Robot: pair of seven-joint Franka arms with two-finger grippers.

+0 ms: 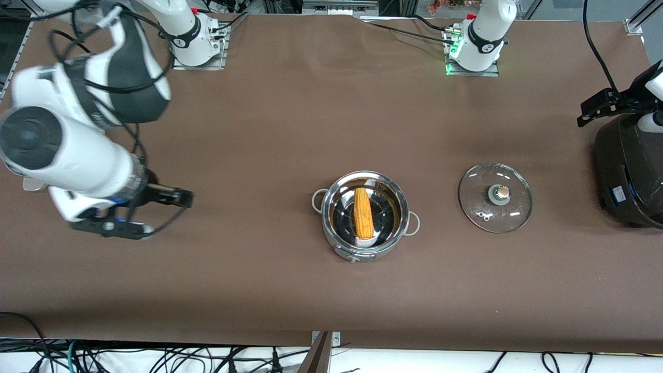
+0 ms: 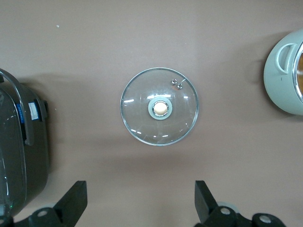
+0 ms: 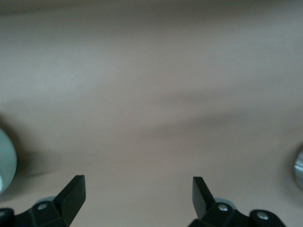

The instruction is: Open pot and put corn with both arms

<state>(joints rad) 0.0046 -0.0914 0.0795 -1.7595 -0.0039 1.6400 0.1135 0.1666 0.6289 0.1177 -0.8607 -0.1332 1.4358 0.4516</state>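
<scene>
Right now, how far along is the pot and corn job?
It looks finished. The glass lid is off and lies flat on the table beside the pot, toward the left arm's end. The corn lies inside the open pot. Nothing is in hand: the right gripper hangs open over bare table toward the right arm's end, and the left gripper is open above the lid, holding nothing. No step seems left.

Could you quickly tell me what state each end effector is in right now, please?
Left end effector: open, holding nothing, over the table by the glass lid.
Right end effector: open, holding nothing, over bare table.
</scene>
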